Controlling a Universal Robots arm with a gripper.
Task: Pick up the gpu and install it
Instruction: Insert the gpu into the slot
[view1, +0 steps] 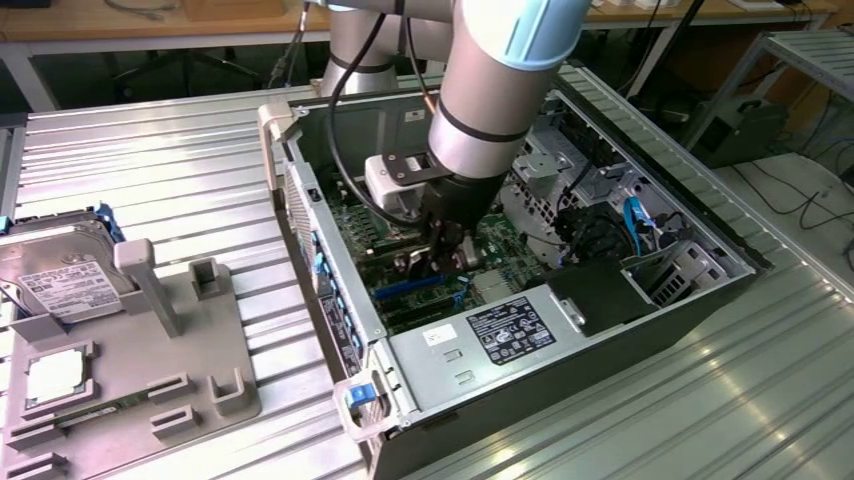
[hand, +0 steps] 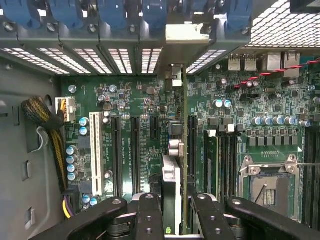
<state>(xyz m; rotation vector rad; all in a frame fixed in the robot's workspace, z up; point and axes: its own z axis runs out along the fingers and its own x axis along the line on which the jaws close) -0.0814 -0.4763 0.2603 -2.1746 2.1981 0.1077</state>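
No text can be read outright. The hard drive (view1: 56, 282) has a white label whose dark print is too small to make out. The power supply (view1: 514, 335) label is equally illegible, and the white lettering beside the motherboard (hand: 150, 107) slots is too fine to read

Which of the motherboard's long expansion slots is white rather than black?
The slot beside the row of blue capacitors, nearest the yellow-black cable bundle; the others are black.

Ribbed metal table (view1: 160, 150), open computer case (view1: 310, 215) on it, grey parts holder (view1: 200, 370) alongside
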